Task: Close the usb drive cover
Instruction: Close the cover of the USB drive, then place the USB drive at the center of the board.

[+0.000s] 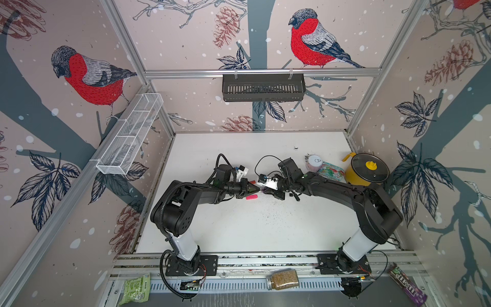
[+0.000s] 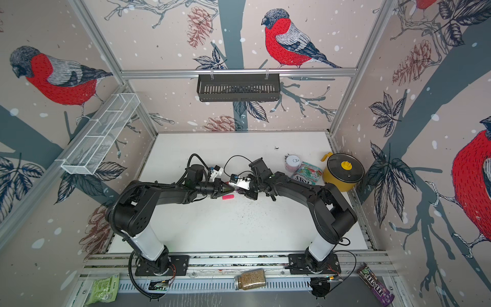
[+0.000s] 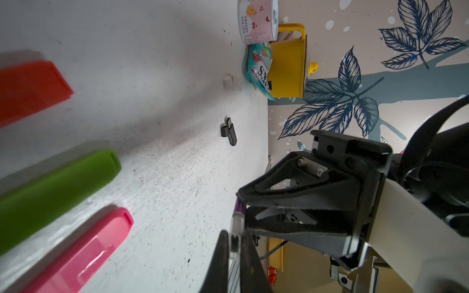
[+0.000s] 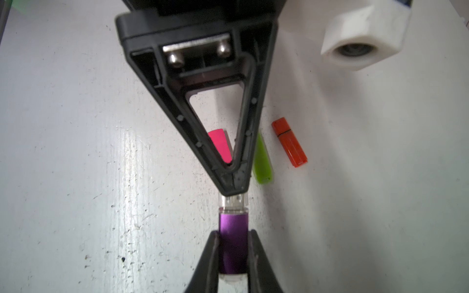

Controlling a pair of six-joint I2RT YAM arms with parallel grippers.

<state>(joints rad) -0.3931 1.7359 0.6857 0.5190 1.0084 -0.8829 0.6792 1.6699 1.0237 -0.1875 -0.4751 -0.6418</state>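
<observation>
You've got the right gripper (image 4: 233,234) pinched on the purple USB drive (image 4: 233,253), a brushed-metal barrel, held over the middle of the scuffed white table (image 4: 101,152). The left gripper (image 3: 234,234) clamps its clear plastic cap (image 4: 233,203), and the connector shows through. Possibly not fully seated, because the fingertip covers the cap's end. The pink drive (image 4: 220,145) shows only through the finger's triangular cutout, and the green drive (image 4: 262,162) is half hidden.

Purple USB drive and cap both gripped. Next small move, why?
Probably push the left gripper a little toward the right gripper, along their shared axis. It pinches the clear cap, lined up on the connector of the purple USB drive; full seating isn't visible.
</observation>
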